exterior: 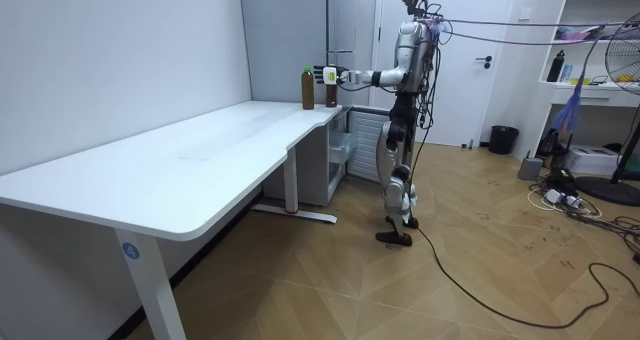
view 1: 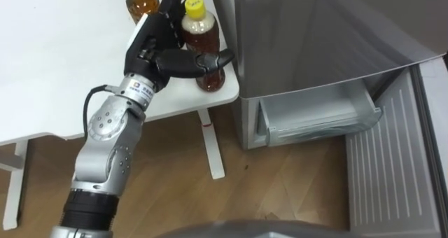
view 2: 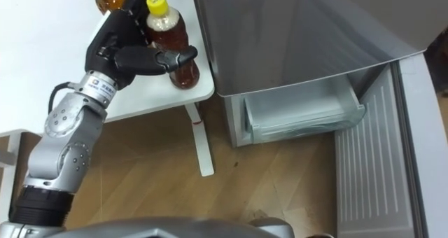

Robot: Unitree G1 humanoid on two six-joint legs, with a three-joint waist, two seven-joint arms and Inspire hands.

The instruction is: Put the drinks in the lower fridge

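Two bottles of brown tea stand at the corner of the white table [view 1: 63, 63]. The yellow-capped bottle [view 1: 199, 33] is nearest the fridge; the green-capped bottle [view 1: 140, 1] stands behind it to the left. My left hand [view 1: 155, 45] is at the yellow-capped bottle, open. Its straight fingers rise along the bottle's left and far side, and its thumb [view 1: 203, 60] lies across the front. In the room view I stand by the table's far end with the left arm stretched to the bottles [exterior: 330, 87]. My right hand [exterior: 392, 138] hangs by my hip there.
The grey fridge [view 1: 315, 35] stands right of the table. Its lower door [view 1: 392, 168] is swung open towards me, and a clear drawer [view 1: 318, 119] shows in the lower compartment. The table leg [view 1: 210, 143] stands on the wood floor to the left of the fridge.
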